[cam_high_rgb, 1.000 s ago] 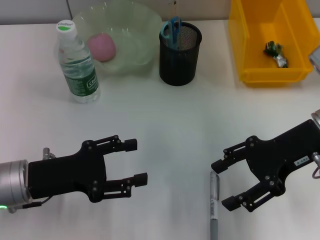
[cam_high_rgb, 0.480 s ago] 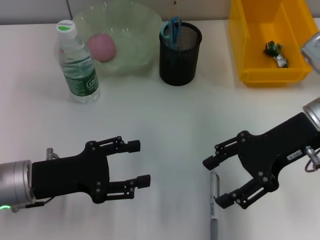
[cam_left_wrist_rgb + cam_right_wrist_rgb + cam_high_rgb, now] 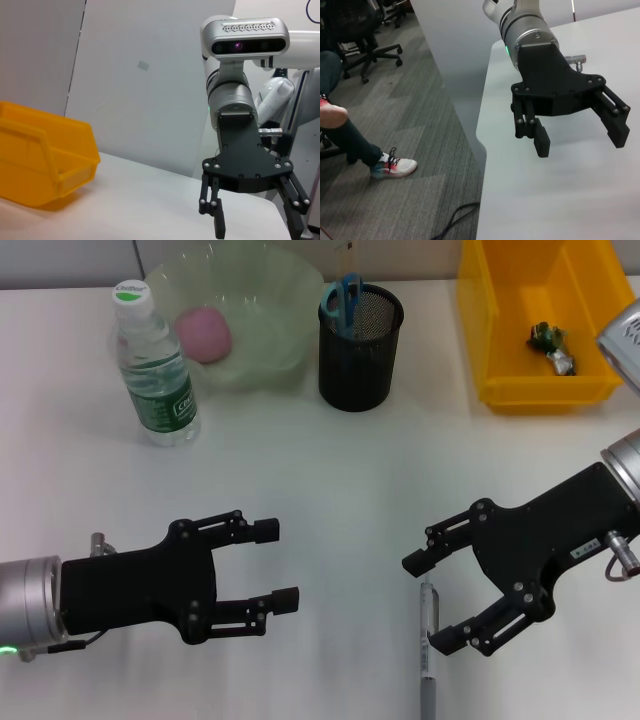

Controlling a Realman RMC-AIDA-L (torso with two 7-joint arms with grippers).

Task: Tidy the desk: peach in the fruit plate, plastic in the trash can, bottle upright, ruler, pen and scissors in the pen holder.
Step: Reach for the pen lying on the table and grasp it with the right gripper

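Observation:
A grey pen [image 3: 427, 680] lies on the white desk near the front edge. My right gripper [image 3: 427, 602] is open just above its upper end, one finger on each side; the left wrist view shows that gripper [image 3: 257, 227] open too. My left gripper [image 3: 275, 565] hovers open and empty at the front left, also seen as the left gripper [image 3: 580, 137]. The bottle [image 3: 155, 370] stands upright. The pink peach [image 3: 204, 333] rests in the green plate [image 3: 270, 300]. Blue scissors [image 3: 345, 298] stick out of the black mesh pen holder [image 3: 360, 350]. Crumpled plastic [image 3: 552, 348] lies in the yellow bin [image 3: 500, 330]. I cannot make out the ruler.
The yellow bin [image 3: 45, 160] stands at the back right of the desk. Beyond the desk's front edge are carpet floor, an office chair [image 3: 365, 30] and a seated person's shoe [image 3: 395, 165].
My right gripper has moved left and a little forward, so its open fingers now straddle the pen's upper end. The left gripper has barely shifted.

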